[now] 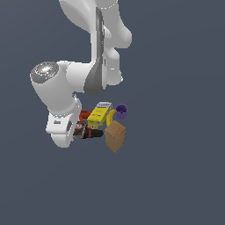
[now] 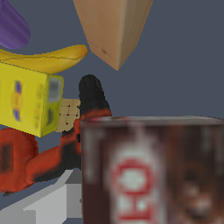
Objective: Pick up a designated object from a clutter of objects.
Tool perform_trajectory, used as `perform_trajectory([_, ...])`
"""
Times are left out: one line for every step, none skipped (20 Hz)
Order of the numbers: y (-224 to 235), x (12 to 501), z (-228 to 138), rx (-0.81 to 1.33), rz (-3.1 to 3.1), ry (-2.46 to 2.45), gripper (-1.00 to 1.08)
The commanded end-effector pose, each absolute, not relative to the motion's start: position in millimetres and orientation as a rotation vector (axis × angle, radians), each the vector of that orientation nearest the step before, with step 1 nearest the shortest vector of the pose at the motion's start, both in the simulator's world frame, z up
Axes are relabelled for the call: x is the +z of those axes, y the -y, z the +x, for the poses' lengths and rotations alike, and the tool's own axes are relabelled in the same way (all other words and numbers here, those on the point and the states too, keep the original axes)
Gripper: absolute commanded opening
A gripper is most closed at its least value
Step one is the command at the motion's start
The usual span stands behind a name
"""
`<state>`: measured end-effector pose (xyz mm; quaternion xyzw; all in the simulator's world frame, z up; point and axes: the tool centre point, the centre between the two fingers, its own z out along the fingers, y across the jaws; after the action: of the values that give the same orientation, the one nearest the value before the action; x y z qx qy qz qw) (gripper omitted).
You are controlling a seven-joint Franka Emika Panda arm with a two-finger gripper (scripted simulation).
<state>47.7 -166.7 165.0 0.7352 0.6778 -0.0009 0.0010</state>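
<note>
The designated object (image 2: pixel 153 175), a small dark brown box with a white label and red lettering, fills the near part of the wrist view, blurred. A grey finger (image 2: pixel 52 199) lies against its side; the other finger is hidden. In the exterior view the box (image 1: pixel 81 129) sits at the tip of my white gripper (image 1: pixel 77 129), which is shut on it. The rest of the clutter of objects lies just beyond: a red-black power drill (image 1: pixel 91 132), a yellow box (image 1: pixel 98 115), a banana (image 1: pixel 110 117), a purple cup (image 1: pixel 121 111) and a tan box (image 1: pixel 115 136).
In the wrist view the drill (image 2: pixel 52 153) lies right beside the held box, with the yellow box (image 2: pixel 28 103) and banana (image 2: pixel 48 59) behind it. The tan box (image 2: pixel 113 26) and purple cup (image 2: pixel 11 26) stand farther off. Dark grey floor surrounds the group.
</note>
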Motion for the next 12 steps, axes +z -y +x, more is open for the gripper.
perform_trajectory([159.8,185.9,37.1,-0.004,2.308,-2.128,-1.0])
perform_trajectory([157.1,194.4,33.1,-0.004,2.308,-2.128,-1.0])
perform_trajectory([154.4,203.0,29.1,-0.004,2.308,-2.128,-1.0])
perform_trajectory([151.7,211.6,25.0,-0.004,2.308,-2.128,-1.0])
perform_trajectory([148.9,220.3,21.0,-0.004,2.308,-2.128,-1.0])
perform_trajectory([146.1,229.2,16.9,-0.004,2.308,-2.128,-1.0])
perform_trajectory([143.2,238.1,12.8,-0.004,2.308,-2.128,-1.0])
perform_trajectory([140.3,247.0,8.8,-0.004,2.308,-2.129,-1.0])
perform_trajectory([137.4,256.1,4.6,-0.004,2.308,-2.129,-1.0])
perform_trajectory([134.5,265.4,0.4,-0.004,2.308,-2.129,-1.0])
perform_trajectory([131.5,274.8,-3.8,-0.003,2.309,-2.129,-1.0])
perform_trajectory([128.6,284.4,-8.0,-0.003,2.309,-2.129,-1.0])
